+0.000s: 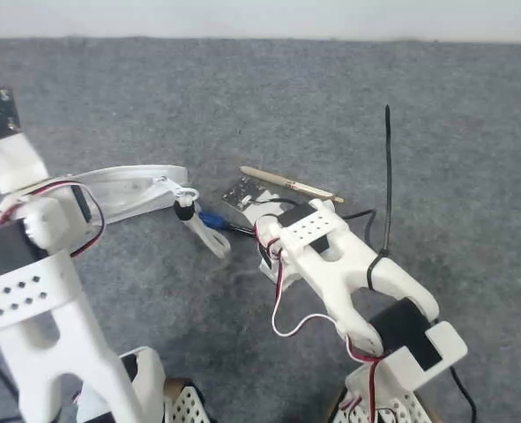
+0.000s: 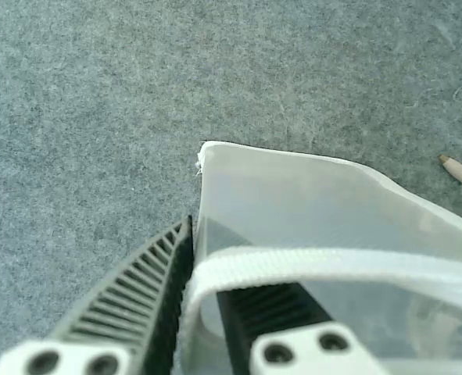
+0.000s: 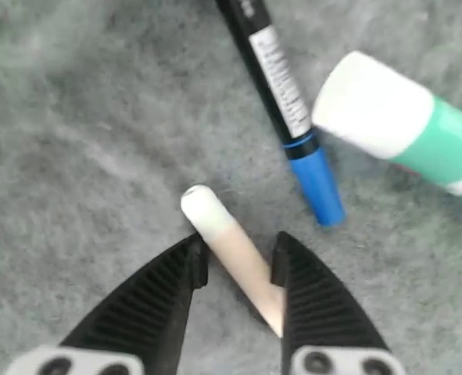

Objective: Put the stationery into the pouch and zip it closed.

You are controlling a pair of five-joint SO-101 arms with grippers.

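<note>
A translucent white pouch hangs from my left gripper, which is shut on its zipper edge, one finger outside the wall and one inside. In the high view the pouch is held well above the carpet at the left. My right gripper is down on the carpet, closing on a cream pen that points out past its fingertips. Beside the pen lie a black pen with a blue cap and a green and white glue stick. A wooden pencil lies farther back.
Grey carpet covers the table. My right wrist camera's board shows by the pencil. A black cable tie stands up from the right arm. The pencil's tip shows beyond the pouch in the left wrist view.
</note>
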